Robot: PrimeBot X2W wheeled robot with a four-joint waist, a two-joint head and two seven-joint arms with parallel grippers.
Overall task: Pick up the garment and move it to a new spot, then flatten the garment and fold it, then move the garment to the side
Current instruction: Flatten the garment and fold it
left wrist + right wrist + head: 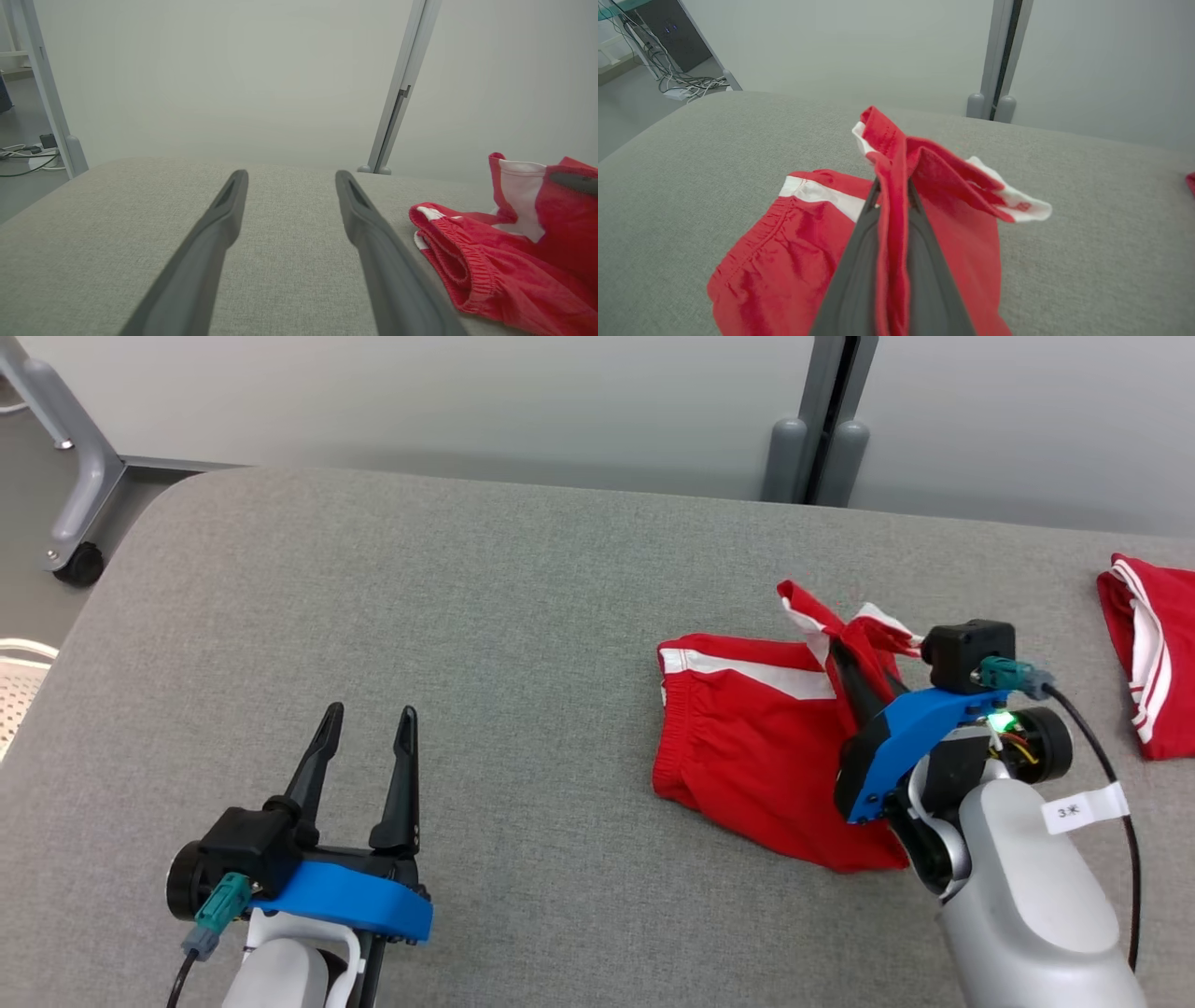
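Right end effector is clamped hard shut on a thin ridge of the red garment, and that's all it has: one pinched fold pulled up between the dark fingers, while the bulk of the cloth lies on the worktop below and to the left of the tips. Here's my worry: that fabric looks thin and a bit glossy, the slippery sportswear kind, so a narrow bite like this could slide out once the full weight hangs from it. The worktop has a coarse grey woven cover, so a low carry could drag the trailing part and bunch it up worse. Look at the shape: shorts, I'd say, with a gathered elastic waistband on the side away from the tips, a white stripe across, and a white-edged flap sticking up just past the fingertips. Well off to the right of that end effector lies a second red garment, same colours; a move that way risks tangling the two. Left end effector hangs wide open, holding nothing, with the garment well apart on its right.
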